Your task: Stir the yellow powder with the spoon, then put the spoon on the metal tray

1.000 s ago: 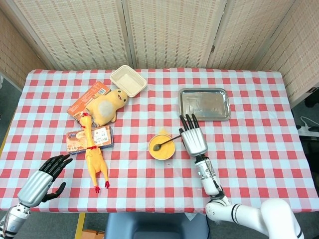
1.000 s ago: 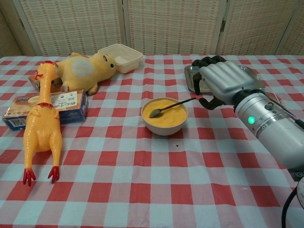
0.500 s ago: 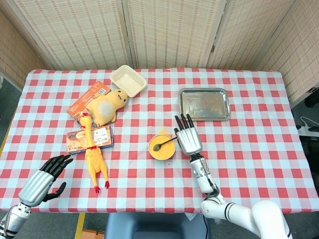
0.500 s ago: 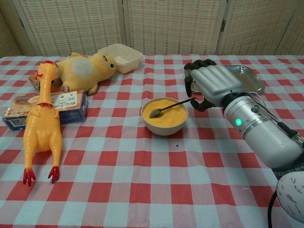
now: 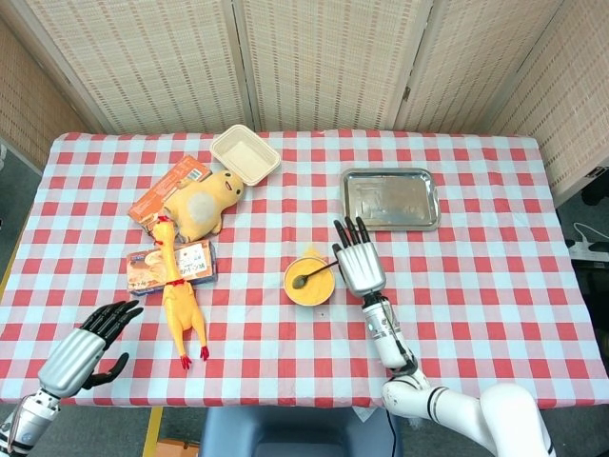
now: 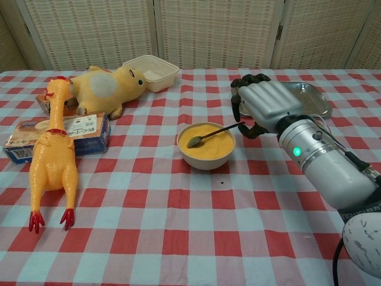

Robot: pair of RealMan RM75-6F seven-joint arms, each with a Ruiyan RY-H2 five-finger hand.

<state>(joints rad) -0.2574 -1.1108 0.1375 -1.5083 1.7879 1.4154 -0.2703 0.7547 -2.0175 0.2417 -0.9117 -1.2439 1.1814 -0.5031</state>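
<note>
On the checked desk (image 5: 495, 286), the metal tray (image 5: 391, 199) lies empty just beyond the right robot hand (image 6: 265, 106). The bowl (image 6: 206, 156) of yellow powder (image 6: 211, 143) sits beside that hand, which pinches the spoon (image 6: 209, 135) resting in it. The left robot hand (image 5: 88, 345) hangs open.

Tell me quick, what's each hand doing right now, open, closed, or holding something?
Left hand: open, fingers spread, holding nothing.
Right hand: holding the handle of the spoon, whose tip is in the bowl of yellow powder.
</note>
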